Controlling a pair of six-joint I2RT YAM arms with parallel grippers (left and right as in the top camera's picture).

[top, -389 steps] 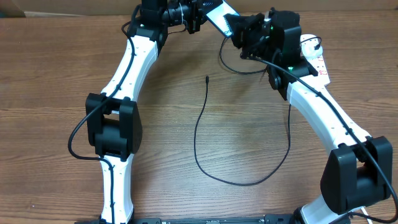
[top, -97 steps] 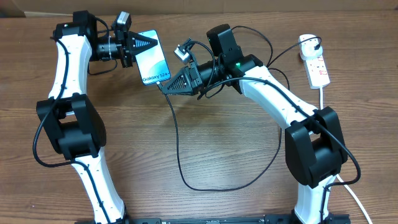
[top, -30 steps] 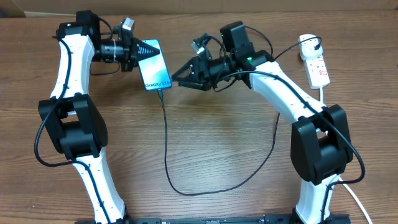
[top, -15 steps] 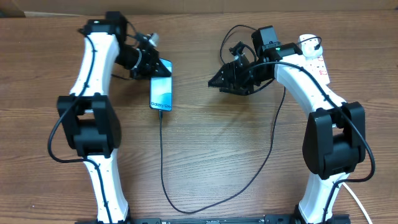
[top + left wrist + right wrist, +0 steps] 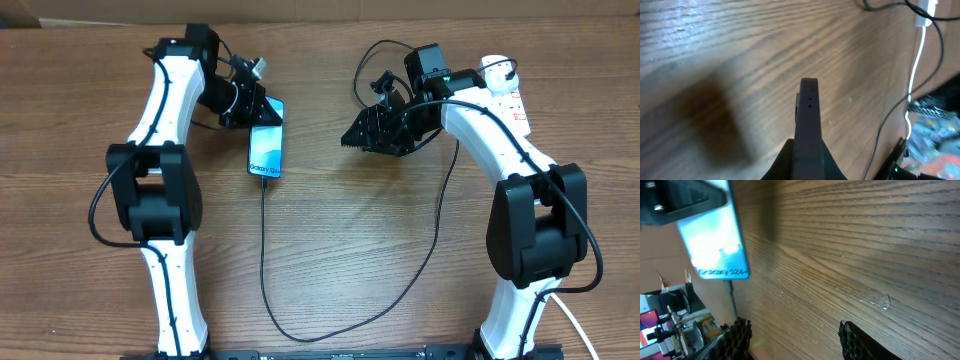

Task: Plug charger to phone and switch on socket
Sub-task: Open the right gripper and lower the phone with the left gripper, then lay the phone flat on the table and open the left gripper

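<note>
Phone (image 5: 266, 152) is gripped at its near end by the L jaws, clamped shut on it, its long axis running straight out from them. Charger (image 5: 263, 240) tip appears seated in the far end. R jaws are held apart, empty, with the phone off to one side of them. Socket (image 5: 511, 104) sits well behind the R jaws, lengthwise approx. parallel to the phone. R arm is judged nearer for the switch.

The phone (image 5: 266, 148) sits at about ten o'clock from the table's centre, its light blue screen lit and its "Galaxy S24" end toward six. The thin black charger (image 5: 262, 250) meets that end, then loops through six o'clock up to the white socket (image 5: 514, 106) at two.
</note>
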